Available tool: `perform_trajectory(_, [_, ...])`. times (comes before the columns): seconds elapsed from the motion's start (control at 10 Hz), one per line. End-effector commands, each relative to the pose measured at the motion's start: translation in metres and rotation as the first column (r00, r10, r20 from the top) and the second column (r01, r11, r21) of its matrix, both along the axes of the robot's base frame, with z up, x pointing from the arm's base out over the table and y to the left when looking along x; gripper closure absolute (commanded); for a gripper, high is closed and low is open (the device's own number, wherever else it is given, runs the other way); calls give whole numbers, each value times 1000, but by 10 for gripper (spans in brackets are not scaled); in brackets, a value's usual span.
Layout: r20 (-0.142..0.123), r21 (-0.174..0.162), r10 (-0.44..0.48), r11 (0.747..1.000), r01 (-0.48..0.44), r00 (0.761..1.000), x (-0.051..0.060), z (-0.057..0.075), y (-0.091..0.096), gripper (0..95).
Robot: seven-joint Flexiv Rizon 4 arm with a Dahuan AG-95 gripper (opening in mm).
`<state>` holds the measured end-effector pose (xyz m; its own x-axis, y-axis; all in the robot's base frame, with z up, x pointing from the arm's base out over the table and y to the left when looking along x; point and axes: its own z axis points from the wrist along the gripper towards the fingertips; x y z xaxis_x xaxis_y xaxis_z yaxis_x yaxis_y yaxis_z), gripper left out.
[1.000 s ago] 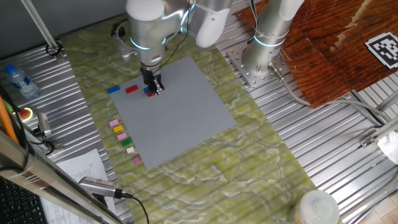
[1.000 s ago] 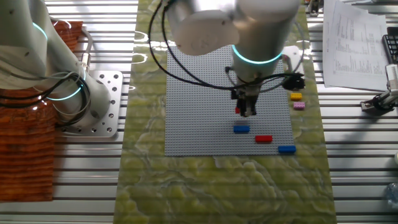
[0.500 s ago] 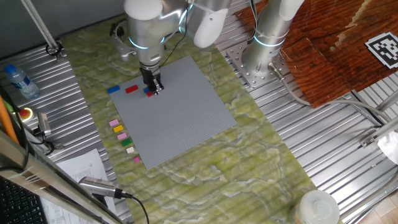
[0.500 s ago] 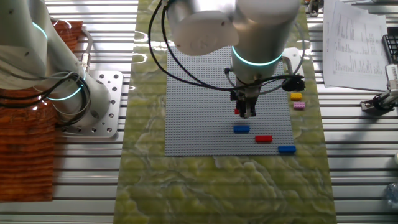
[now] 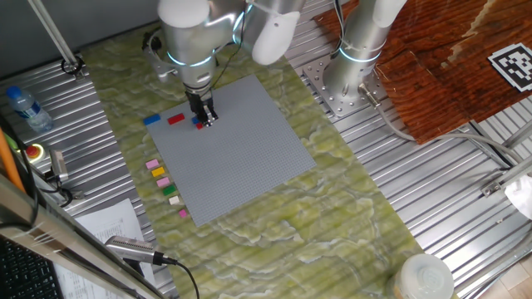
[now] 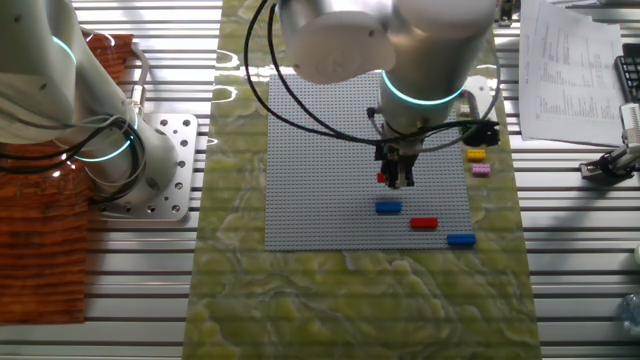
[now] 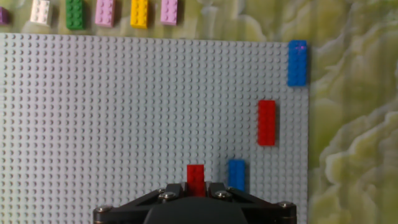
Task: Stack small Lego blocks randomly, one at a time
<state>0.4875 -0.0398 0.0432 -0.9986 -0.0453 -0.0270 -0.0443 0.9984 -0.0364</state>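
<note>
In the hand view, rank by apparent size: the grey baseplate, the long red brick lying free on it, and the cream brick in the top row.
1. Grey baseplate, by far largest.
2. Long red brick.
3. Cream brick, smallest, though cropped by the frame's top edge and farther away.

No readable text, brand or nr anywhere. Only sign: b/w square fiducial marker (image 5: 512,66) on reddish-brown board (image 5: 449,58), well off from gripper (image 5: 204,119); printed sheets (image 6: 570,75) too small to read.

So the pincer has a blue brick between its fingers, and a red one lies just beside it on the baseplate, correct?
Colours are swapped. The hand view shows a red brick between the fingers of the pincer, and a blue brick just beside it on the baseplate.
</note>
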Motion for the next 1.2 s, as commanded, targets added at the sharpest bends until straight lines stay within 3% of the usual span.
perform_trajectory(0.1, [24,-2,8,1000,-8,1000,-2,2,-1,950])
perform_trajectory(0.5, [-2,4,-10,1000,10,1000,-2,2,-1,950])
perform_trajectory(0.7, [-5,13,6,1000,-5,1000,-19,2,5,950])
perform_trajectory(0.9, [16,12,-14,1000,14,1000,-42,-6,7,950])
perform_trajectory(1.2, [39,12,-24,1000,23,999,-61,-13,7,950])
